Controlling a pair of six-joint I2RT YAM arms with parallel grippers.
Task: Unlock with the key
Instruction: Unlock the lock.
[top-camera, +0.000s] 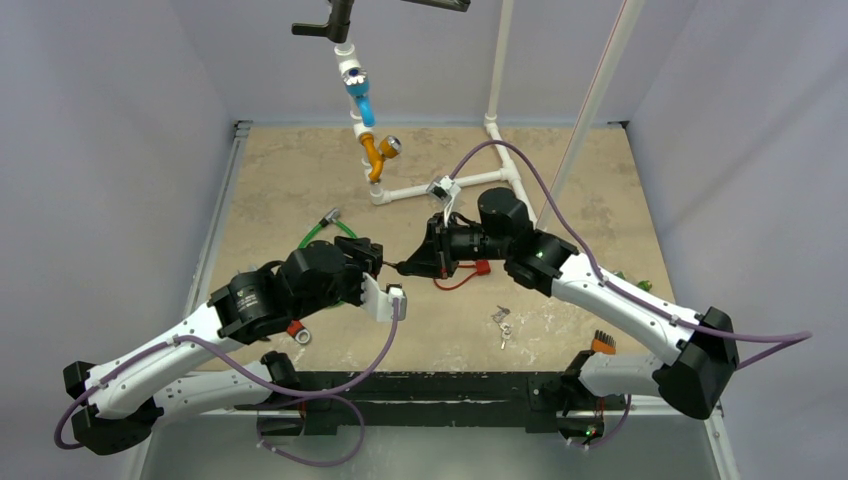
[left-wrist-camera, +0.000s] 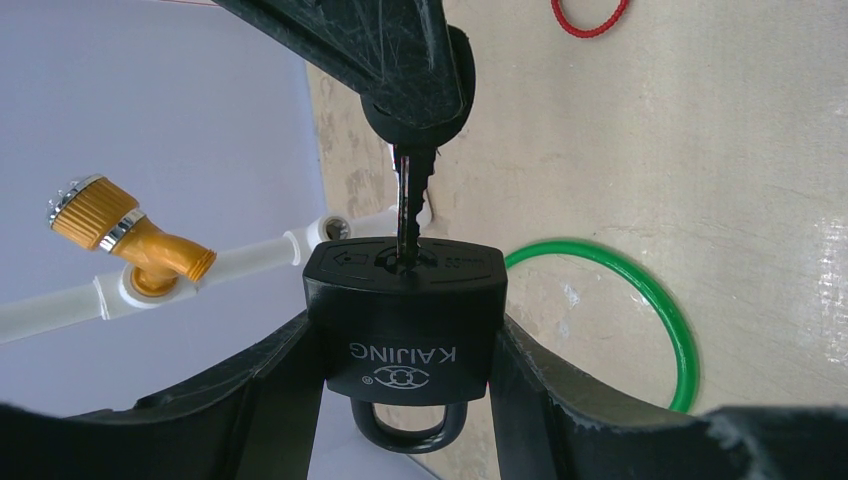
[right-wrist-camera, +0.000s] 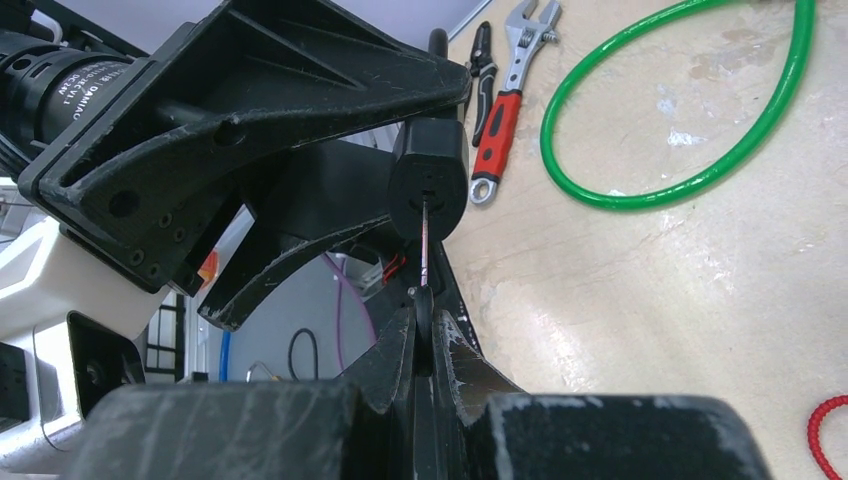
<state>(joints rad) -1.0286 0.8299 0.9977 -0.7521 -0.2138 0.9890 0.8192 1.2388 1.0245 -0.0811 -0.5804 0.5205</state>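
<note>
The tan table fills the middle of the top view, with the left arm rising from the lower left and the right arm from the lower right; their tips meet just left of centre. In the left wrist view the left gripper, at the bottom of the frame, is parted only to the width of a black padlock, which it clamps on both sides, keyway end up and shackle down toward the camera. In the right wrist view the right gripper, at bottom centre, is pinched almost fully together on the head of the key. The key's blade stands in the keyway at the middle of the padlock's top face. A green cable loop lies on the table at the right of the left wrist view, and a brass tap on white pipe sits at its left. A small bunch of spare keys lies lower right of centre in the top view.
</note>
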